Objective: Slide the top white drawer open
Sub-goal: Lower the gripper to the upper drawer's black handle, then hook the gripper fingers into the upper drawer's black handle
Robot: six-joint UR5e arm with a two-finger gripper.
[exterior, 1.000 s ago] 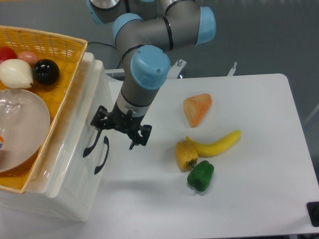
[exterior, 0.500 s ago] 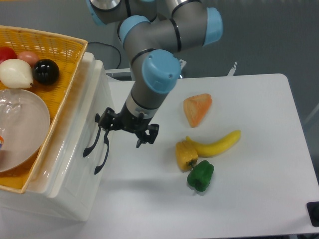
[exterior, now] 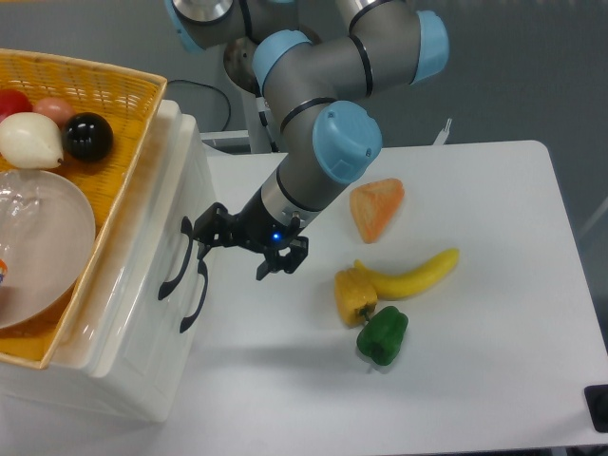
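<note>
White tabletop [exterior: 475, 399] fills the right side of the view under a grey wall, and a glossy white cabinet stands at its left edge with a yellow wicker basket [exterior: 104, 95] on top. The top white drawer [exterior: 142, 256] is at the cabinet's front, closed, its curved black handle [exterior: 177, 258] standing just left of the lower drawer's handle [exterior: 195, 296].

Compared with a second ago, the arm [exterior: 323, 142] has swung its blue elbow joint to the right and now leans in from that side. The gripper [exterior: 242, 249] has shifted slightly, its left finger [exterior: 207, 228] now at the upper end of the top handle, apparently touching it, while the other finger [exterior: 285, 258] hangs over bare tabletop. The fingers are spread wide, pinching nothing. A small blue light shows on the wrist. The drawer front has not moved between frames.

On the tabletop to the right lie an orange wedge [exterior: 376, 209], a banana [exterior: 410, 275], a yellow pepper [exterior: 353, 294] touching the banana's end, and a green pepper [exterior: 382, 334] just below; all unchanged. The basket holds a clear bowl [exterior: 38, 247], a black ball [exterior: 87, 136] and a white onion [exterior: 28, 140].
</note>
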